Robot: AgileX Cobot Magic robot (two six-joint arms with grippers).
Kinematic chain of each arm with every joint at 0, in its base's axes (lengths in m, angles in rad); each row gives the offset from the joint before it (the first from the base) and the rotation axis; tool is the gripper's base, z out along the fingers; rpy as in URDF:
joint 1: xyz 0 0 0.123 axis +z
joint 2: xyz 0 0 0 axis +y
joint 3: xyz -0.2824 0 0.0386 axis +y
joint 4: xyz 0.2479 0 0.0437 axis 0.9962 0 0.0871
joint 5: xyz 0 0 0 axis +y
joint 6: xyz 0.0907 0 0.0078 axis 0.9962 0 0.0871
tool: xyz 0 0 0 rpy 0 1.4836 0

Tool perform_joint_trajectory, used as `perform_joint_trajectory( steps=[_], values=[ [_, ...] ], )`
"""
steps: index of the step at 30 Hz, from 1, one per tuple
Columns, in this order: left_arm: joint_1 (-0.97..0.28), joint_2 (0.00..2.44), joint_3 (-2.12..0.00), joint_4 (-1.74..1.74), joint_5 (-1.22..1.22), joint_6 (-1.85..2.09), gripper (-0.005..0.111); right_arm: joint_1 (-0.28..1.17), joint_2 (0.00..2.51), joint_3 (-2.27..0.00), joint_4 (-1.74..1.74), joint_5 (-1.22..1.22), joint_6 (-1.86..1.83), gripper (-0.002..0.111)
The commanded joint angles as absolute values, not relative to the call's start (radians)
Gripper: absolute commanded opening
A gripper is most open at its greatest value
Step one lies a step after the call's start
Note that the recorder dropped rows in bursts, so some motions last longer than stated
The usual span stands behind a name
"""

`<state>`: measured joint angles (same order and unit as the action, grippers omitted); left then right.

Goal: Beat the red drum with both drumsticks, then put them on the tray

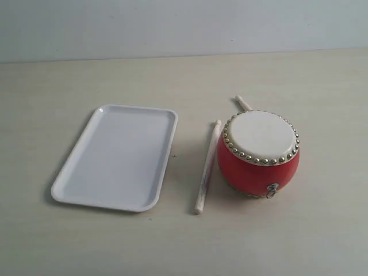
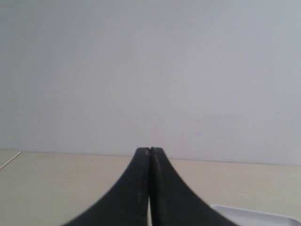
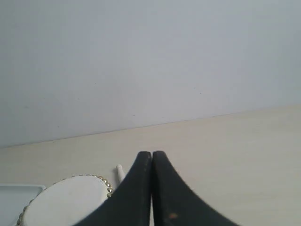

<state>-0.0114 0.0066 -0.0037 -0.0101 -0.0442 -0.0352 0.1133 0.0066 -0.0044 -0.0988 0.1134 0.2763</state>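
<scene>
The red drum [image 1: 258,154] stands upright on the table, cream skin up, its studded top [image 3: 66,197] also in the right wrist view. One drumstick [image 1: 207,167] lies flat just left of the drum. The second drumstick [image 1: 244,103] pokes out from behind the drum, its tip [image 3: 119,170] visible past the studs. The white tray [image 1: 115,156] lies left of the drumsticks with nothing in it; a corner of the tray [image 2: 254,215] shows in the left wrist view. My left gripper [image 2: 149,151] and right gripper [image 3: 151,154] are both shut on nothing. Neither arm appears in the exterior view.
The pale wooden table [image 1: 299,236] runs back to a plain light wall [image 1: 184,26]. A thin pale line [image 2: 10,160] crosses the table at the edge of the left wrist view.
</scene>
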Motion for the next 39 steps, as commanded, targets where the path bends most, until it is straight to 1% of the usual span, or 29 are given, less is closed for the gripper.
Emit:
perform_joint_trajectory(
  steps=[1, 27, 30, 36, 39],
  values=[
    [-0.01, 0.0, 0.0, -0.01, -0.042, -0.035, 0.0, 0.111, 0.0, 0.0, -0.097, 0.107, 0.274, 0.0],
    [-0.01, 0.0, 0.0, -0.012, -0.06, -0.046, 0.0, 0.111, 0.0, 0.0, -0.097, 0.107, 0.274, 0.0],
    [-0.01, 0.0, 0.0, -0.034, -0.112, -0.231, 0.0, 0.111, 0.0, 0.0, -0.097, 0.107, 0.274, 0.0],
    [-0.01, 0.0, 0.0, -0.036, -0.173, -0.302, 0.0, 0.111, 0.0, 0.0, -0.097, 0.107, 0.274, 0.0],
    [-0.01, 0.0, 0.0, -0.038, -0.242, -0.551, 0.0, 0.111, 0.0, 0.0, -0.097, 0.107, 0.274, 0.0]
  ],
)
